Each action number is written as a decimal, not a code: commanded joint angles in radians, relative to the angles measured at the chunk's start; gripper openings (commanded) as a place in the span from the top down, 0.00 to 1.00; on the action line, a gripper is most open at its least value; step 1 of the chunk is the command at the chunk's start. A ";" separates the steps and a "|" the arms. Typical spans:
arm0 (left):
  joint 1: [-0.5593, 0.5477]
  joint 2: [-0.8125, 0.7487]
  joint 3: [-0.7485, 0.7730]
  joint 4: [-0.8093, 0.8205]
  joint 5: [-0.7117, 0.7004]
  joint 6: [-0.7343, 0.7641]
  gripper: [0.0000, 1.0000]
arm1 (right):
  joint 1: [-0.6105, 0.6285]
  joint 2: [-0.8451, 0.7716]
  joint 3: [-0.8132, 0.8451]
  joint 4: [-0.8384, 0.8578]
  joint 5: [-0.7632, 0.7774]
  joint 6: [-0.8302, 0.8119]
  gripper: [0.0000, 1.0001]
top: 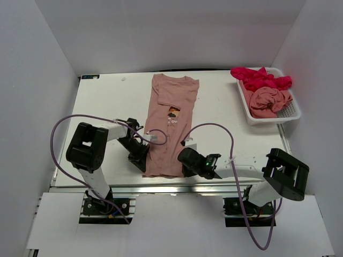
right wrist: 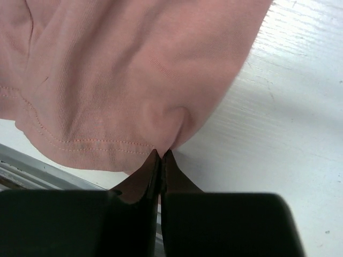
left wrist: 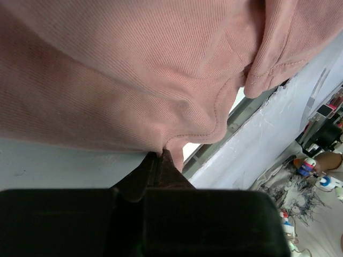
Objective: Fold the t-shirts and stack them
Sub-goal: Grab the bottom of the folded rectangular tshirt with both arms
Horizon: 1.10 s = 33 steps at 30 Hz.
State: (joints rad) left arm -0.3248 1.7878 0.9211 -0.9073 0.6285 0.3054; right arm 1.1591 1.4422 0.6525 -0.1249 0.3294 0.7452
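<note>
The left hand (left wrist: 161, 156) is pinching the near left hem corner of the salmon-pink t-shirt (top: 172, 96) with its jaws pressed tight together. The right hand (right wrist: 161, 154) is clamping the near right corner in the same way. The shirt is lying as a long narrow strip on the white surface (top: 107, 101), collar at the far end, its small chest print (top: 172, 113) facing up. At the far right, a white basket (top: 293, 114) is holding a magenta t-shirt (top: 260, 79) and a crumpled pink t-shirt (top: 269, 100).
</note>
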 commanded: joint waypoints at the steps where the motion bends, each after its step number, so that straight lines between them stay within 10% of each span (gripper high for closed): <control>1: -0.005 -0.034 -0.001 0.056 -0.075 0.046 1.00 | 0.004 -0.016 0.002 -0.013 0.028 0.003 1.00; 33: -0.003 -0.335 0.375 -0.007 -0.179 -0.149 1.00 | -0.012 -0.332 0.153 -0.154 0.401 -0.184 1.00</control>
State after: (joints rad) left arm -0.3256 1.4971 1.2617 -0.9615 0.4923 0.2218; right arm 1.1576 1.1477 0.7467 -0.2829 0.6445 0.6182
